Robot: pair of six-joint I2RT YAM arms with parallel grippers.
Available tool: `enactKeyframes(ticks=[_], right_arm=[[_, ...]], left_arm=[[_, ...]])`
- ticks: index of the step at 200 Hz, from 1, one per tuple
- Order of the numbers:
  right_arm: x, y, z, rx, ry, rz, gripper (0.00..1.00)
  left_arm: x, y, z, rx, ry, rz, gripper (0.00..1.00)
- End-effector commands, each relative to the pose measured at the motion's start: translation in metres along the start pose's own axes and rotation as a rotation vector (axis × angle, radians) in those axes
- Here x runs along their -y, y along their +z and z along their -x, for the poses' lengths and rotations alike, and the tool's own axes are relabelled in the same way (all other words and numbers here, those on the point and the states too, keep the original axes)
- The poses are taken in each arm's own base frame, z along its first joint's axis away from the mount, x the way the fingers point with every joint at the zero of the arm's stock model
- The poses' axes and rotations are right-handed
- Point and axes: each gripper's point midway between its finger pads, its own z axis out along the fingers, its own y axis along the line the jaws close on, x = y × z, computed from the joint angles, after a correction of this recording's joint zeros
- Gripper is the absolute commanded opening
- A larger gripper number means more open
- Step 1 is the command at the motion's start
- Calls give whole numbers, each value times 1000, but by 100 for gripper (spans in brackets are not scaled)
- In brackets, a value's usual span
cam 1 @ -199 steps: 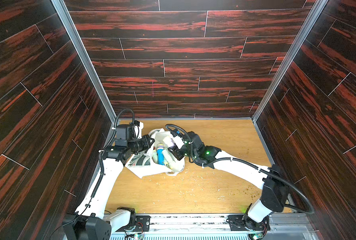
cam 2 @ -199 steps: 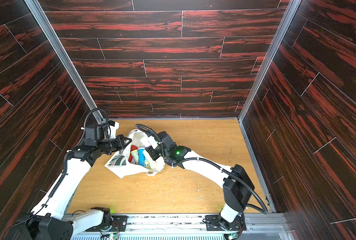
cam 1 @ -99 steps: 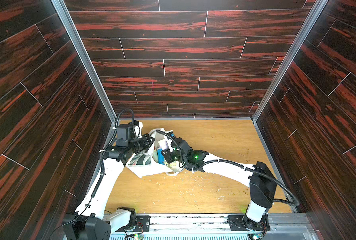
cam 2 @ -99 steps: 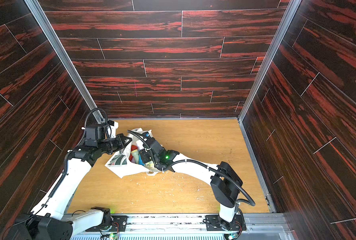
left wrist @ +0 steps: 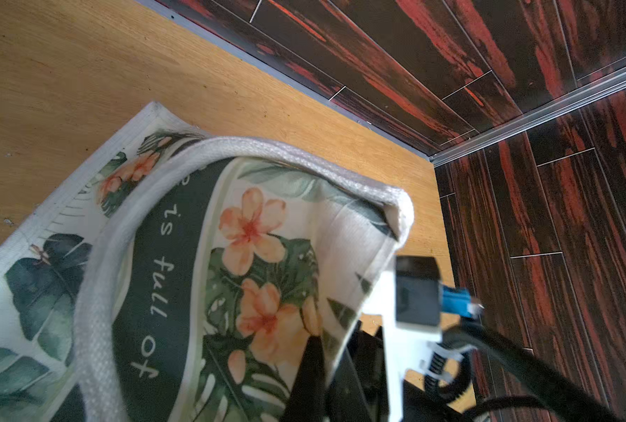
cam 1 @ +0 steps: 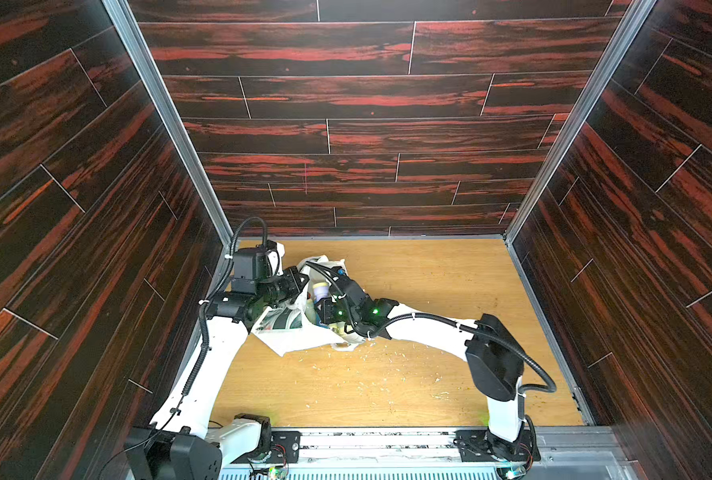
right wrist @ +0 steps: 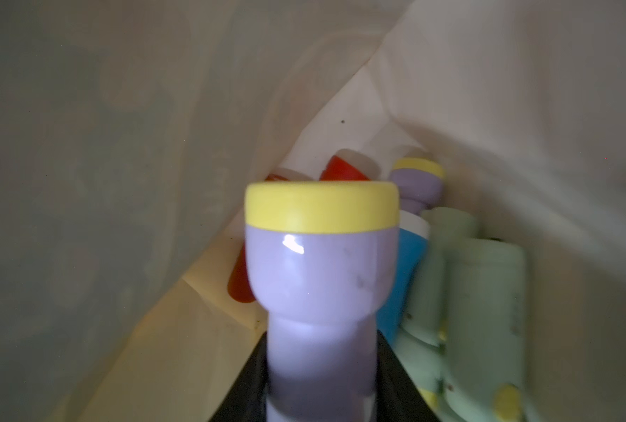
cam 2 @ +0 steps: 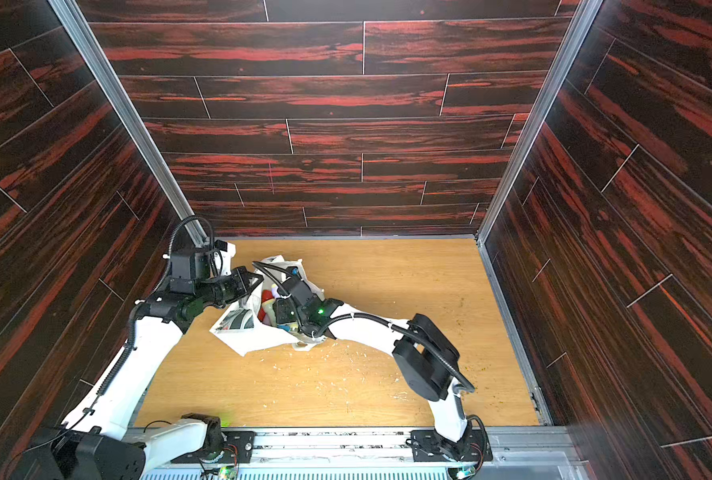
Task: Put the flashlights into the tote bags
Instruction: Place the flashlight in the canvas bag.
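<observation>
The off-white tote bag (cam 1: pixel 288 338) (cam 2: pixel 244 336) lies on the wooden table near the left wall, mouth held up. My left gripper (cam 1: pixel 301 286) (left wrist: pixel 324 352) is shut on the bag's rim, beside the floral print (left wrist: pixel 260 234). My right gripper (cam 2: pixel 280 312) (right wrist: pixel 320 365) reaches inside the bag, shut on a lavender flashlight (right wrist: pixel 320 263) with a yellow rim. Deeper inside lie two red flashlights (right wrist: pixel 340 171), a blue one (right wrist: pixel 403 277), another lavender one (right wrist: pixel 417 182) and pale green ones (right wrist: pixel 487 310). A red flashlight (cam 2: pixel 266 296) shows through the mouth.
Pale crumbs (cam 1: pixel 367 365) are scattered over the table in front of the bag. Dark wood-panel walls (cam 1: pixel 346 137) close in the back and both sides. A metal rail (cam 1: pixel 387 434) runs along the front edge. My right arm's wrist and cable (left wrist: pixel 415 292) sit beside the bag rim.
My right gripper has moved left from the bag's mouth to deeper inside, carrying the lavender flashlight. The left arm and the bag rim have stayed put.
</observation>
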Motion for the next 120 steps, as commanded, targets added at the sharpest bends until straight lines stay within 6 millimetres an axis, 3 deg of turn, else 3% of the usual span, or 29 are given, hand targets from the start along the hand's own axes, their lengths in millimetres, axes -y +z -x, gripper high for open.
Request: enactKeyframes(ticks=[1, 70, 120], right_arm=[[0, 15, -2, -34, 62, 25, 0], [20, 46, -17, -143, 86, -29, 13], [28, 55, -22, -180, 90, -64, 29]], left_arm=[[26, -13, 24, 98, 57, -79, 0], [8, -16, 23, 113, 69, 27, 0], [-8, -15, 21, 98, 72, 113, 0]])
